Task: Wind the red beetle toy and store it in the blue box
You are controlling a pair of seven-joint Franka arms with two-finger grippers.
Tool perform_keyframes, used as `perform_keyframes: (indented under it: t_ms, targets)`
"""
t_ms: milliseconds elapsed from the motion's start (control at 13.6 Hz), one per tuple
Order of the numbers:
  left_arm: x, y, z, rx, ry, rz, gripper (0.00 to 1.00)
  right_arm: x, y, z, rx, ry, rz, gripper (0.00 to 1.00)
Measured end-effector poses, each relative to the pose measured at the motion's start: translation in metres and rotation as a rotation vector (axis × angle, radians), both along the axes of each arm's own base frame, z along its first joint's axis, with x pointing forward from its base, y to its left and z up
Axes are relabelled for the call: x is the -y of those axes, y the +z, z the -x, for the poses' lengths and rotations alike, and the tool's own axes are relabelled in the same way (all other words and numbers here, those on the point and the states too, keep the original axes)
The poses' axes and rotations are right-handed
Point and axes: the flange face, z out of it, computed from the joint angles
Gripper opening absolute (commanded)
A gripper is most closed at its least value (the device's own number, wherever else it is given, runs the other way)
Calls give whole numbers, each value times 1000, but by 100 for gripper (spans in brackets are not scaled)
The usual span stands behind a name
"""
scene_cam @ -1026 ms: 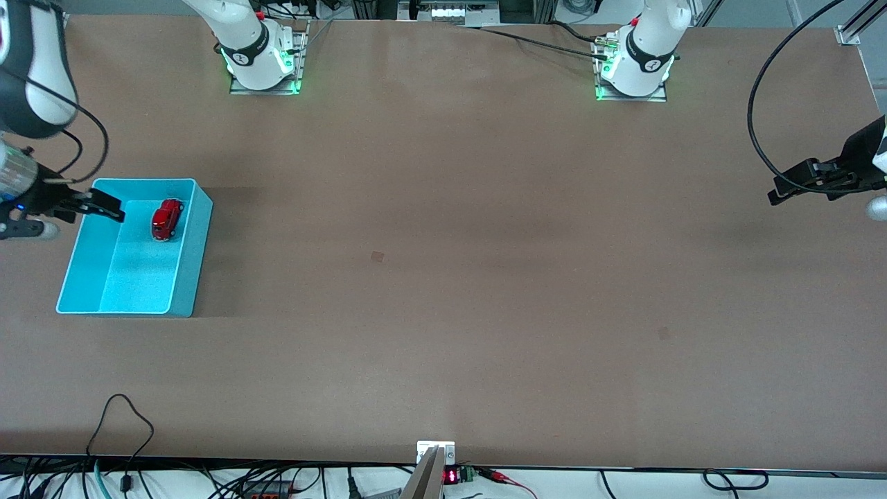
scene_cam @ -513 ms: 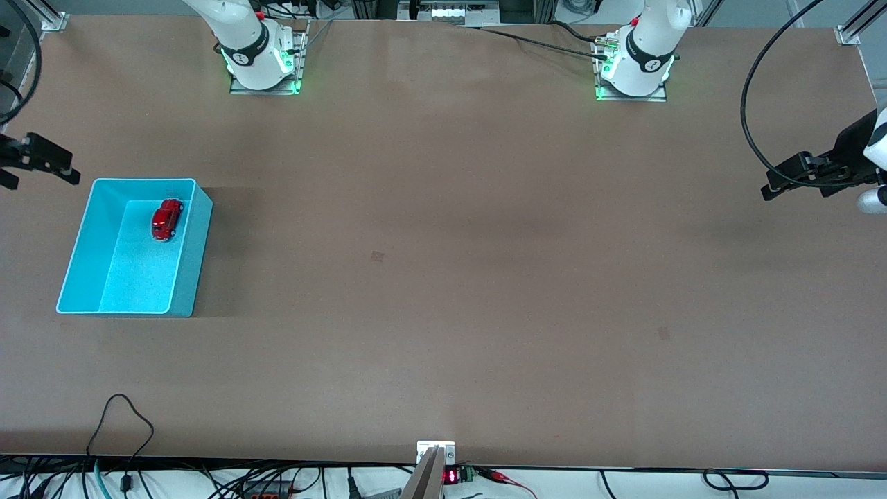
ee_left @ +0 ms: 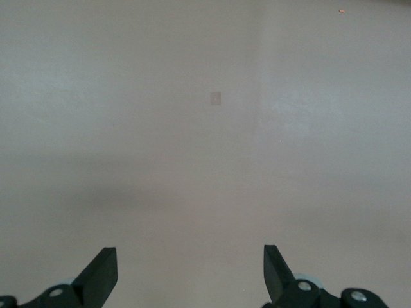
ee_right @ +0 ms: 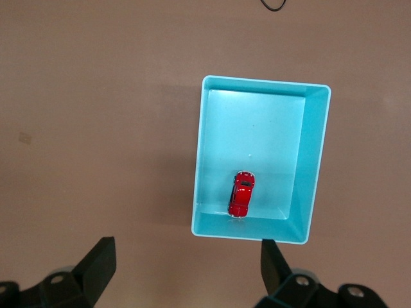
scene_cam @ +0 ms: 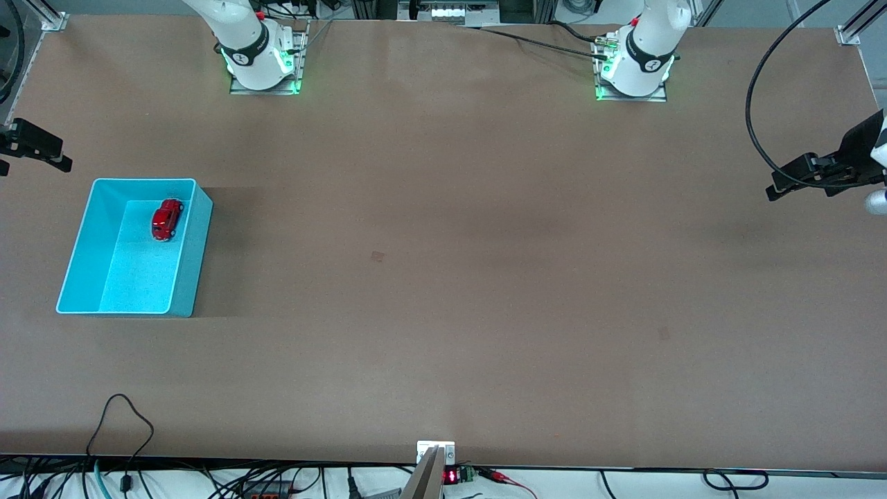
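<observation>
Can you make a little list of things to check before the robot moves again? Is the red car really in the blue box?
1. The red beetle toy is in the blue box: ok. It sits on the floor of the box, at the end farther from the front camera.
2. Toy upright on its wheels: ok, the roof faces up in the right wrist view.
3. Right gripper has let go: ok, jaws open and empty, above the table outside the box.
4. Left gripper empty: ok, jaws open over bare table at its own end, waiting.
5. Toy was wound up: cannot tell.
</observation>
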Motion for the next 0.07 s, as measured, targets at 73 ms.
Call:
perform_keyframes:
  t_ms: [73]
  targets:
    - [0,0,0,0,-1,0,100,-2,0,0,0,0,0,100]
